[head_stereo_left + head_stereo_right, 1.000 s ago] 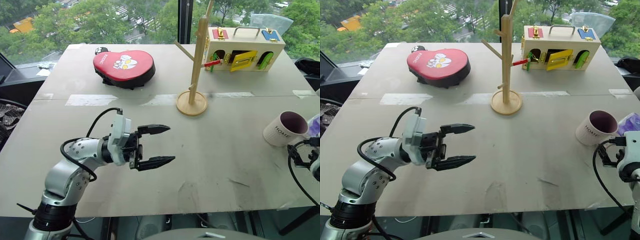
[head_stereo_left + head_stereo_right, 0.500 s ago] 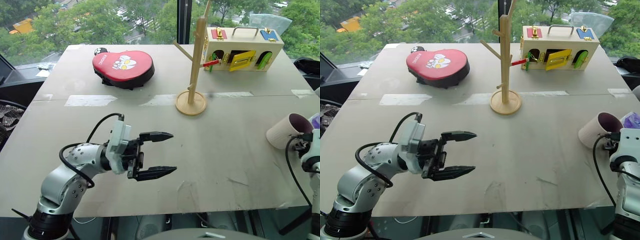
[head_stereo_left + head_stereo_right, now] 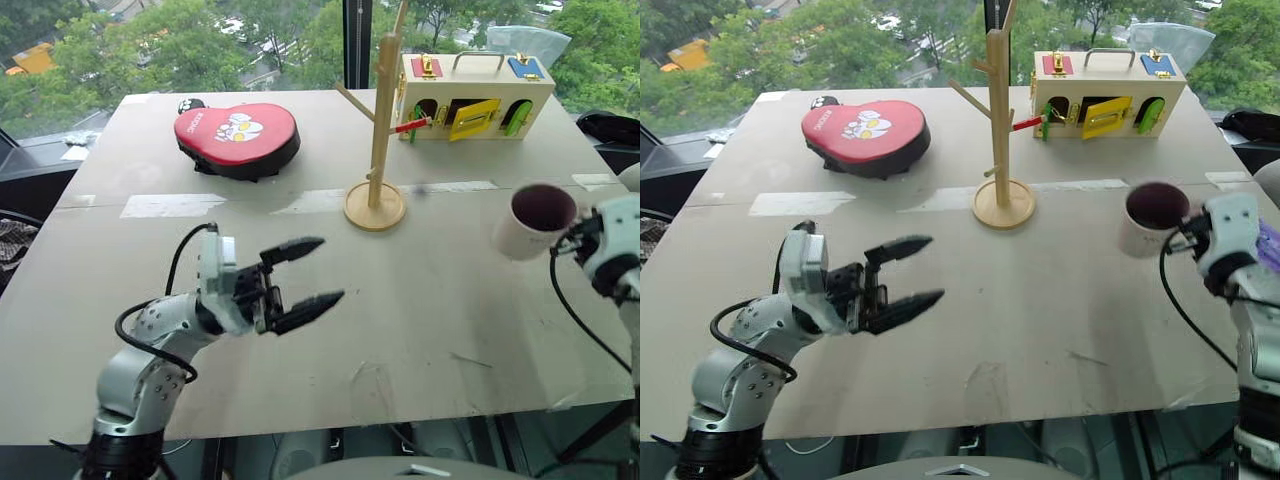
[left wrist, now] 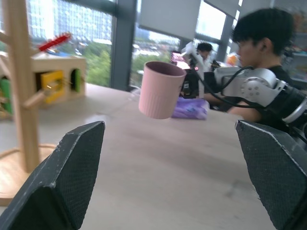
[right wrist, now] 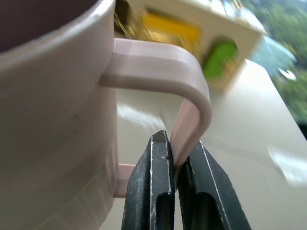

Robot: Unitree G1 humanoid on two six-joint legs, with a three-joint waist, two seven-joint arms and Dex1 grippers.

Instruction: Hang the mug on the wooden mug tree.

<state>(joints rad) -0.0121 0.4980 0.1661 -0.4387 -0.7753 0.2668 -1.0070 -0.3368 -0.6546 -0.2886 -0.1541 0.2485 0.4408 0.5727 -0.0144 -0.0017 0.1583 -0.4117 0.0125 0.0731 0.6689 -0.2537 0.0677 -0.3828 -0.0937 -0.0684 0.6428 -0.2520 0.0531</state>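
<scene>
Right wrist view: right gripper (image 5: 175, 158) pinches the mug (image 3: 533, 219) by its handle; mug lettering hidden. Left gripper (image 3: 305, 272) spread, empty, well short of the wooden mug tree (image 3: 377, 150), whose top is cut off.

Mug tree (image 3: 378, 120) top cut off by picture edge; mug (image 3: 532, 220) lettering blurred; right gripper (image 5: 175, 187) base cropped.

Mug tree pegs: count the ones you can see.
5 on the wooden mug tree: one slanting left, a short stub near the top, a small one low on the pole, one on the right side, one slanting up at the top. The top is cut off, so more may be hidden.
</scene>
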